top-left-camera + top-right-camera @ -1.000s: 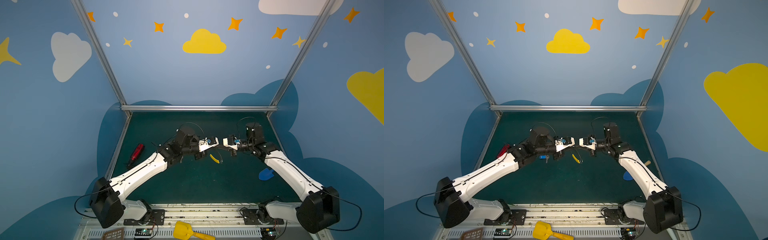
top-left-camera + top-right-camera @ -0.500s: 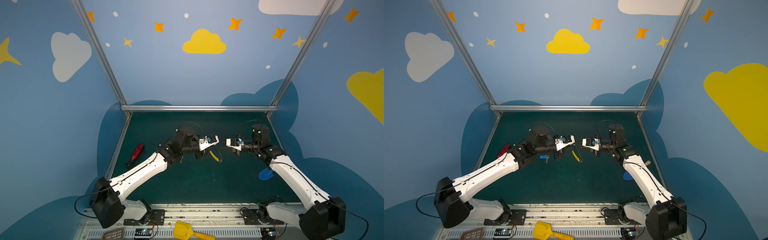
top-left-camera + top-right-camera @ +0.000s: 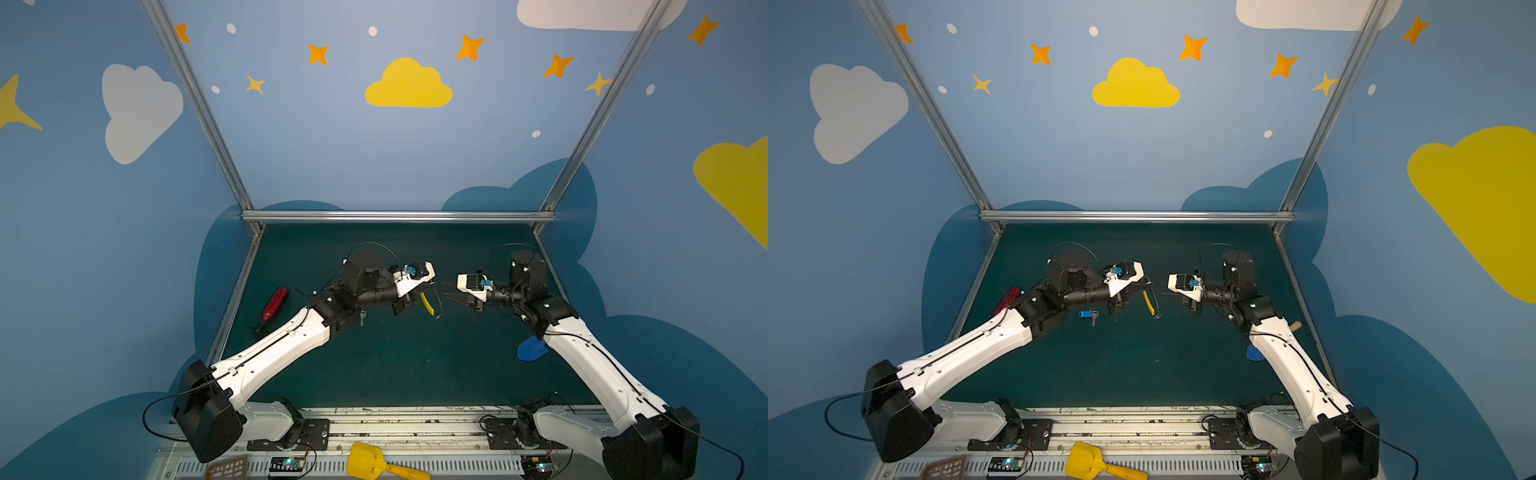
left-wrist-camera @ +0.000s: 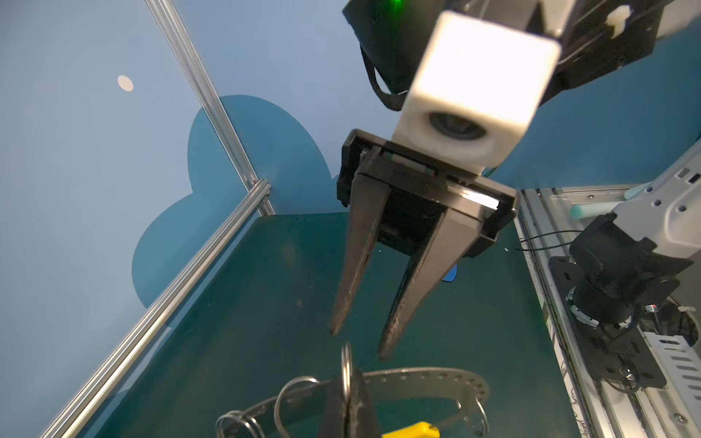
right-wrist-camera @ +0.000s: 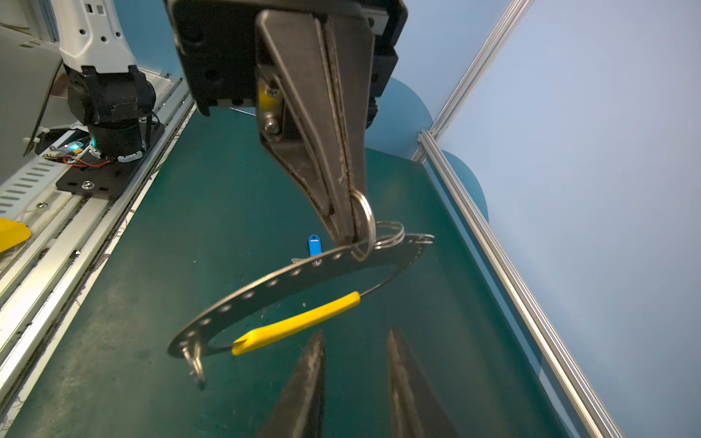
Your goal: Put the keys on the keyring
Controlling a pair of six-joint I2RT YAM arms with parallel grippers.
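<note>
Top views first: my left tool (image 3: pixel 431 286) is pinched together on the keyring (image 3: pixel 427 303), holding it up off the tabletop (image 3: pixel 415 365) with the yellow bit hanging down. My right tool (image 3: pixel 444 290) faces it, near the ring but not touching, tips apart and empty. Both arms reach in low, wrists pointing at each other. The key (image 3: pixel 1089 314) with its blue tag lies flat on the tabletop under my left wrist, not on the ring yet.

Left wrist view: the right tool (image 4: pixel 357 343) points toward this camera, nothing between its tips. A small loop (image 4: pixel 346 364) sticks up just in front of them.

Right wrist view: the left tool (image 5: pixel 347 231) is clamped right where that loop meets the ring's holed band. The key (image 5: pixel 314 244) sits beyond it on the tabletop.

So I reckon the job now is fetching that key. I'd hold the left dead steady with a loop facing out, then sneak the right in under the left wrist. It's a tight spot and the key is thin, so I'd pinch the tag.
</note>
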